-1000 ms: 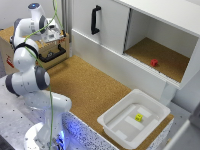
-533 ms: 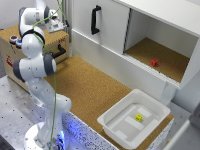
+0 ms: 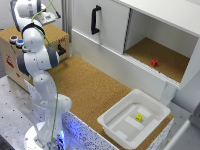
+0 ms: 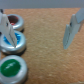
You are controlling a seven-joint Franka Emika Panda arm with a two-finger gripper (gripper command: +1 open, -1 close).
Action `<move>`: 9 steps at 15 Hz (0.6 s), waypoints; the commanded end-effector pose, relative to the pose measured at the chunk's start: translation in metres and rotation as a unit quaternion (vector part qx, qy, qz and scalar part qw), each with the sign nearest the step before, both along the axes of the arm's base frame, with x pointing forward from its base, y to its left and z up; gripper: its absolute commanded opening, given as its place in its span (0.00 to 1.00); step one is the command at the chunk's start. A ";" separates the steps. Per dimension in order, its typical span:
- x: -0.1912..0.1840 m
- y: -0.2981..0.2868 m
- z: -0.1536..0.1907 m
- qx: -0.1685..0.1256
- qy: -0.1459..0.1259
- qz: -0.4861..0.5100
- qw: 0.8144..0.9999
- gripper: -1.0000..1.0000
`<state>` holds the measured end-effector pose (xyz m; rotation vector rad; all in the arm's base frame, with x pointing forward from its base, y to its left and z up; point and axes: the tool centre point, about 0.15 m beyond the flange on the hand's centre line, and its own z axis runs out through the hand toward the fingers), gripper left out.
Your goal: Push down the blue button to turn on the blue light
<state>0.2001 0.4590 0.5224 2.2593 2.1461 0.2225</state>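
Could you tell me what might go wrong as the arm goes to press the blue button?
1. The blue button sits close between the red button and the green button, so a small miss could press a neighbour.
2. The hand is open, and only one finger is over the blue button; it may land off-centre and slip.

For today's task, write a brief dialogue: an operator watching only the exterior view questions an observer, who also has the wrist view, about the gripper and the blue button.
Operator: Is the gripper open?
Observer: Yes. The wrist view shows the gripper with its fingers spread wide.
Operator: Is it lined up with the blue button?
Observer: One finger crosses in front of the blue button; I cannot tell whether they touch.
Operator: And the other finger?
Observer: It hangs over the bare wooden surface.
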 end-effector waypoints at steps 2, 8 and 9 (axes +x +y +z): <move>-0.049 0.063 0.003 -0.014 0.011 0.129 0.991 1.00; -0.054 0.102 -0.017 -0.029 0.036 0.195 0.980 0.00; -0.048 0.102 -0.020 -0.044 0.032 0.184 0.981 0.00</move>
